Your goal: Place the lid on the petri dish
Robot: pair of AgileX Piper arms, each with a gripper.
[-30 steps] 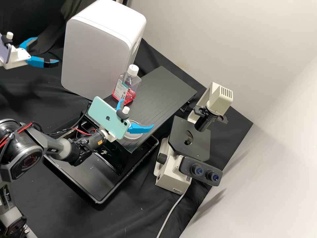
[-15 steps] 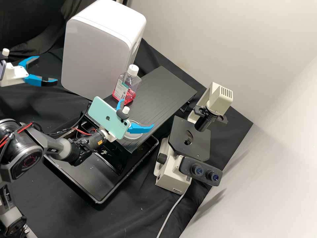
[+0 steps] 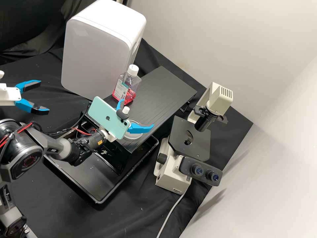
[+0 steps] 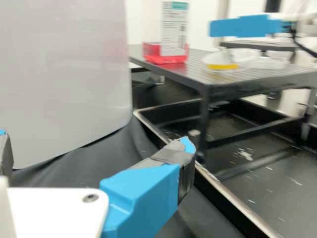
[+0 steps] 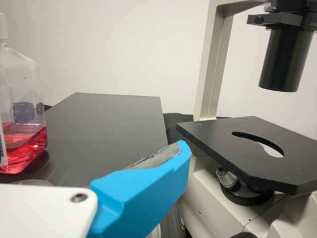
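On the raised black platform, near its front corner, sits the petri dish, with a yellow layer in its bottom. The flat deck keeps it level and lifts it to where an arm can come over it. Just beside it I see a 2nd clear round piece, which I take for the lid, though I cannot tell for certain that it lies apart from the dish.

The right gripper points sideways beside both, level with the deck. Its jaws are spread wide, with nothing I can make out between them; I judge that spread suits the lid's rim.

A bottle of red liquid stands farther back on the same platform, leaving the jaws room. The platform stands in a black tray, probably there to catch spills, and a microscope stands just beside the tray.

The left gripper hangs over the cloth-covered surface near the white box, well apart from the dish. Its jaws are open and empty, and out there it is clear of the right arm's work.
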